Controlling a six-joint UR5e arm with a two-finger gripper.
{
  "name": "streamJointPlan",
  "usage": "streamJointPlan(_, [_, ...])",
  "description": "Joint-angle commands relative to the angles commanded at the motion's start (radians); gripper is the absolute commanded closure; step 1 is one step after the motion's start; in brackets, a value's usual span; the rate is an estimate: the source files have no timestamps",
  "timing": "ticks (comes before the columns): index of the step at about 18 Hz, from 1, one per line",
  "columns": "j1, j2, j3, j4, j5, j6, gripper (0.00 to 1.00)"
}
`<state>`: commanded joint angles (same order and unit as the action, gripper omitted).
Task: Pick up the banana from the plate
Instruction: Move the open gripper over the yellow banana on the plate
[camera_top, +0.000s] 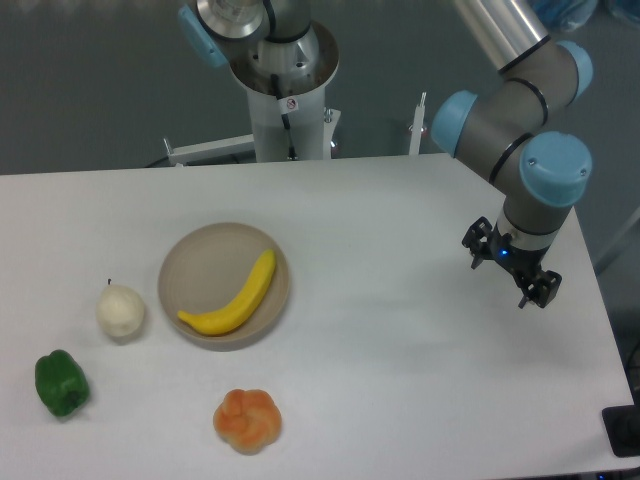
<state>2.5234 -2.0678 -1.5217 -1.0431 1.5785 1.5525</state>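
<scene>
At three o'clock on the white bench, jaws stood parted, empty; the curved yellow banana could roll off the shallow tan plate if nudged.

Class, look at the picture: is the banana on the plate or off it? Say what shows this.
On it. The banana lies across the plate, inside its rim. The pincer is far off to the side, touching neither.
</scene>
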Motion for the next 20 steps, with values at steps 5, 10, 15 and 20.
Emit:
streamJointPlan(5, [-0.044,0.006,-0.008,-0.002,-0.003,-0.079,0.00])
streamJointPlan(10, [-0.106,0.005,-0.018,-0.006,-0.002,-0.141,0.00])
streamJointPlan(15, [-0.225,0.119,-0.196,0.002,-0.005,-0.346,0.00])
streamJointPlan(20, [-0.432,0.202,-0.259,0.006,-0.005,-0.696,0.00])
